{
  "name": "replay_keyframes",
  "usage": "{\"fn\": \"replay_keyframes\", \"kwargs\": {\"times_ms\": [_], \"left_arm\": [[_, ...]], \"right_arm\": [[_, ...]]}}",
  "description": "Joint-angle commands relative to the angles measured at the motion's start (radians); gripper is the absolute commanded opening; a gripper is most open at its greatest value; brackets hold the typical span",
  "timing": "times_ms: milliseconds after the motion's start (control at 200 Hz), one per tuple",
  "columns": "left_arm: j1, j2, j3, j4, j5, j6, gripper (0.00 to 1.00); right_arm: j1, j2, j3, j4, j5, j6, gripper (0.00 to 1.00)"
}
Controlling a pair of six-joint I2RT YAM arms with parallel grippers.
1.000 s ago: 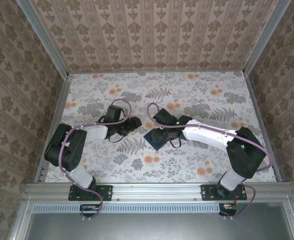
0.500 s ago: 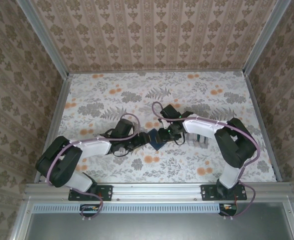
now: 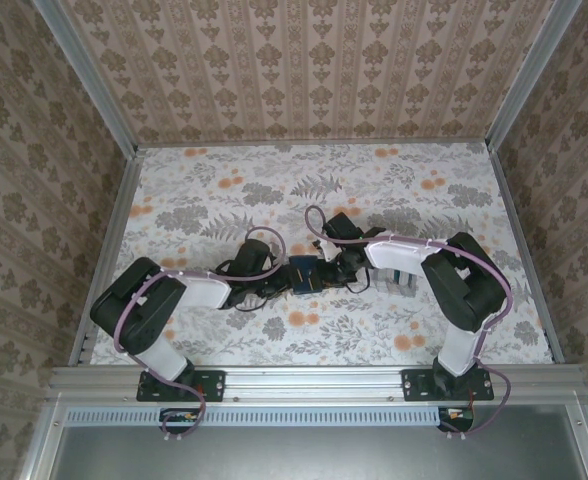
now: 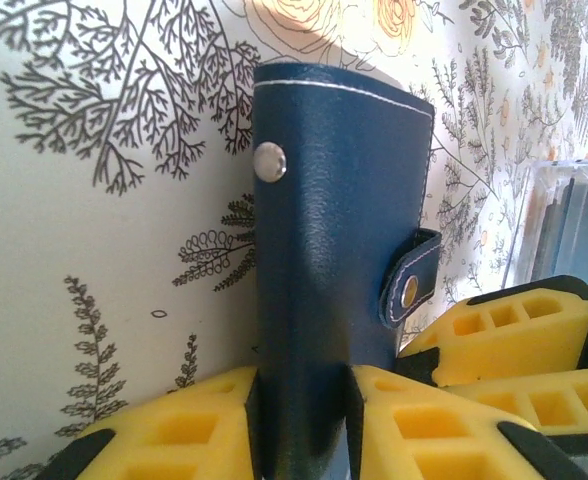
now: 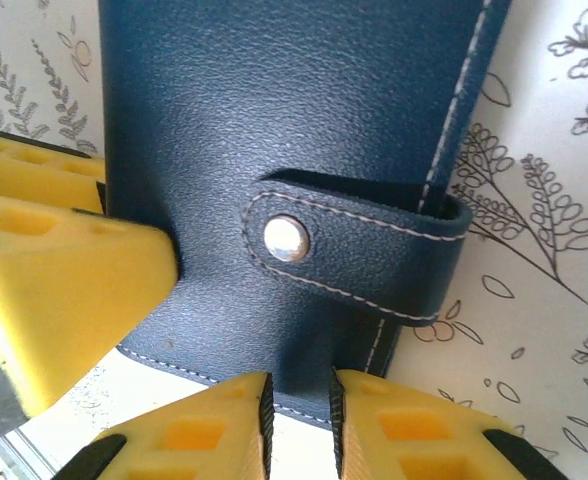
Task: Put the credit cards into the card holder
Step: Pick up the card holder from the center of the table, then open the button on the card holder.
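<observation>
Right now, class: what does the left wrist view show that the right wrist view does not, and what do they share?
Left wrist, not right wrist: a bare metal stud high on the cover, and a clear plastic edge at the right border. Right wrist, not left wrist: the strap seen broad-face on, folding round the stitched edge. Shared: the navy card holder, the fern-print table, and both grippers at it; the left gripper is closing on an edge, and the right gripper is part open.
</observation>
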Motion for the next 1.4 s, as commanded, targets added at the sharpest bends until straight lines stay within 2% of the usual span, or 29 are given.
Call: {"fn": "replay_keyframes", "kwargs": {"times_ms": [0, 90, 200, 310, 395, 580, 775, 875, 1050, 1165, 1390], "left_arm": [[-0.009, -0.007, 0.004, 0.038, 0.046, 0.009, 0.2], [-0.01, -0.047, 0.009, -0.015, 0.026, 0.041, 0.15], [-0.009, -0.102, 0.028, -0.112, -0.009, 0.096, 0.07], [-0.018, -0.146, 0.05, -0.182, -0.027, 0.14, 0.03], [-0.024, -0.149, 0.08, -0.23, -0.03, 0.17, 0.0], [-0.036, -0.166, 0.103, -0.239, -0.022, 0.179, 0.0], [-0.05, -0.163, 0.12, -0.237, -0.004, 0.184, 0.0], [-0.054, -0.154, 0.124, -0.232, -0.005, 0.175, 0.0], [-0.054, -0.167, 0.112, -0.23, -0.039, 0.174, 0.0], [-0.048, -0.159, 0.114, -0.263, -0.056, 0.174, 0.0], [-0.042, -0.13, 0.09, -0.23, -0.055, 0.154, 0.0]], "right_arm": [[0.0, -0.003, -0.022, 0.043, -0.05, 0.03, 0.25], [0.001, -0.021, -0.04, 0.075, -0.024, 0.043, 0.26], [0.002, -0.098, -0.074, 0.082, 0.097, 0.063, 0.34], [0.006, -0.197, -0.098, 0.09, 0.177, 0.064, 0.41], [0.018, -0.226, -0.079, 0.073, 0.209, 0.059, 0.42], [0.047, -0.174, -0.026, 0.09, 0.241, 0.098, 0.42], [0.075, -0.079, 0.031, 0.069, 0.324, 0.135, 0.47], [0.075, -0.054, 0.049, 0.037, 0.381, 0.162, 0.41], [0.074, -0.085, 0.012, 0.015, 0.471, 0.185, 0.12], [0.068, -0.139, -0.033, 0.024, 0.467, 0.197, 0.0], [0.065, -0.206, -0.094, 0.052, 0.416, 0.2, 0.0]]}}
